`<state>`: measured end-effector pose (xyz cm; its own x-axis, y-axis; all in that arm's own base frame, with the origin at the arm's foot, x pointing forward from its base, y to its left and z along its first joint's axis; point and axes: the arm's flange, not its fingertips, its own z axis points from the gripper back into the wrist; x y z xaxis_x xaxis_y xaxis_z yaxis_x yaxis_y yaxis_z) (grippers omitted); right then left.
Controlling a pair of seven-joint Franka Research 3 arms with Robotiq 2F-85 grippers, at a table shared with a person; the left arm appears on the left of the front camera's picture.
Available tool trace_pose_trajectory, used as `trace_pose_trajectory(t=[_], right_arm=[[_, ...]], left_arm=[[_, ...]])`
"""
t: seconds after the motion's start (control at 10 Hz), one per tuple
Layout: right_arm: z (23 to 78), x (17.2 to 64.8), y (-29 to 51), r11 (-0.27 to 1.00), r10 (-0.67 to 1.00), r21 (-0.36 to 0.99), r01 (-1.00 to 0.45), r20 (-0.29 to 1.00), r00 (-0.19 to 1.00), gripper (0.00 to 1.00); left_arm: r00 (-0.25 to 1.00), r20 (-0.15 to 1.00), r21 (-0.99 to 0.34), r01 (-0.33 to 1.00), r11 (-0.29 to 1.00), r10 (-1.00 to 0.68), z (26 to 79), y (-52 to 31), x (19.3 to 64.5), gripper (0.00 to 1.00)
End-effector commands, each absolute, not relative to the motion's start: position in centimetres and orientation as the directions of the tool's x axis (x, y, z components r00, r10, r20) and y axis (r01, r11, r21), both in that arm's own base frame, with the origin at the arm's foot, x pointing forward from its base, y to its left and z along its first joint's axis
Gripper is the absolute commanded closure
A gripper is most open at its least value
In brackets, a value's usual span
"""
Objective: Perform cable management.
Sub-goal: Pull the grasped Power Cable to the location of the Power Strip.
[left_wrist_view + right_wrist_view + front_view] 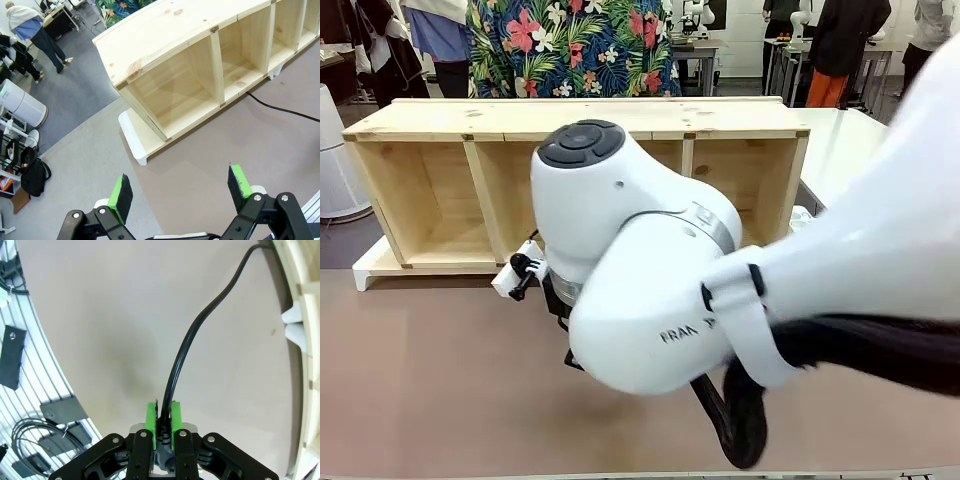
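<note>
Step in hand: routing the cable [187, 340], judged from the grip.
Right gripper [163, 422]: pads pressed together, pinching the cable between the fingertips, low over the tabletop [100, 330].
Left gripper [179, 187]: spread wide, holding nothing, above the tabletop's left part, near the left end of the shelf [165, 45].
Cable position: it leaves the right gripper and curves across the bare tabletop to the foot of the shelf. The left wrist view shows a stretch lying flat in front of the shelf. Its ends cannot be told.
Procedure, grip: hold the pinch firm so that the round cord does not roll out of the pads.
Procedure, travel: draw slowly and low along the cable's own line, since a sideways pull probably drags it against the shelf.
Procedure, slack: leave some slack, because a taut cable may shift whatever it is joined to.
Procedure, clearance: the right arm [650, 300] crosses the middle, so hold the left gripper clear.
Count, cables: more than one.
Count, grippers: two.
Count, shelves: one, with four compartments.
</note>
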<state>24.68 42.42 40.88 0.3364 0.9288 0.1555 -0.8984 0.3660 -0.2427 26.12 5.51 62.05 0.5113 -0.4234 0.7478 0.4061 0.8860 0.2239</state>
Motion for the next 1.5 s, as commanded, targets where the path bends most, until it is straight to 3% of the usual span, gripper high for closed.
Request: trace_pose_trajectory(t=[0.0, 0.6, 1.4], right_arm=[[40.9, 22.3, 40.0, 0.432, 0.897, -0.248, -0.867, 0.216, 0.386, 0.86], [40.1, 21.1, 33.0, 0.576, 0.804, -0.220, -0.787, 0.323, 0.499, 0.86], [41.5, 22.6, 34.6, 0.565, 0.816, -0.238, -0.790, 0.304, 0.492, 0.86]], left_arm=[[0.510, 0.757, 0.218, 0.391, 0.894, -0.407, 62.1, 5.4, 26.4, 0.00], [0.510, 0.757, 0.218, 0.391, 0.894, -0.407, 62.1, 5.4, 26.4, 0.00], [0.510, 0.757, 0.218, 0.391, 0.894, -0.407, 62.1, 5.4, 26.4, 0.00]])
